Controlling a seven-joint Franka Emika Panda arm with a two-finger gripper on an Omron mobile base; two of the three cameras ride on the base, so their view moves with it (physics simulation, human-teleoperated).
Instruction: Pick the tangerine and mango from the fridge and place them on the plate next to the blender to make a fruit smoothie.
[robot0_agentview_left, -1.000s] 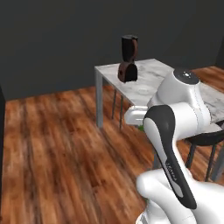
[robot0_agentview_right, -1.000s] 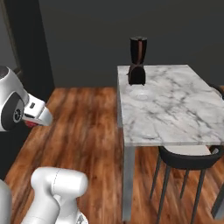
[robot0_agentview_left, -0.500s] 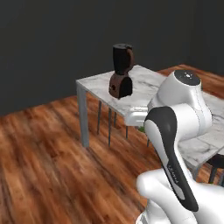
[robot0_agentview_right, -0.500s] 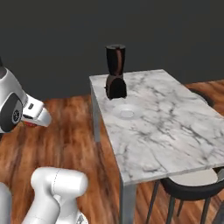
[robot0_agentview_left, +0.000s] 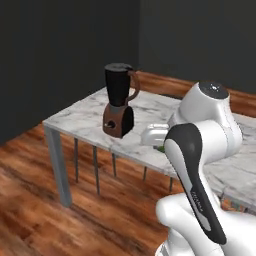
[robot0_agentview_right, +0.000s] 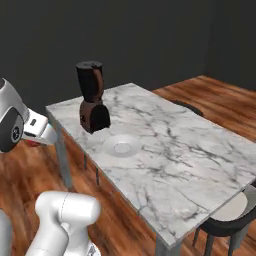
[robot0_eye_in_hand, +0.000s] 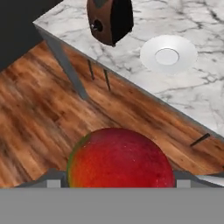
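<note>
Marble table (robot0_agentview_left: 85, 112) on wood floor carries the blender (robot0_agentview_left: 119, 100) in the left base view. Right base view: plate (robot0_agentview_right: 122, 145) just beside the blender, gripper (robot0_agentview_right: 33, 141) off the table's edge. Hand view: mango (robot0_eye_in_hand: 120, 159) pinched between the jaws, above the floor, short of the plate.

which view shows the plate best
The right base view: the whole white plate lies unobstructed on the marble table, beside the blender. The hand view also shows it whole, but tilted. In the left base view the arm covers that spot.
</note>
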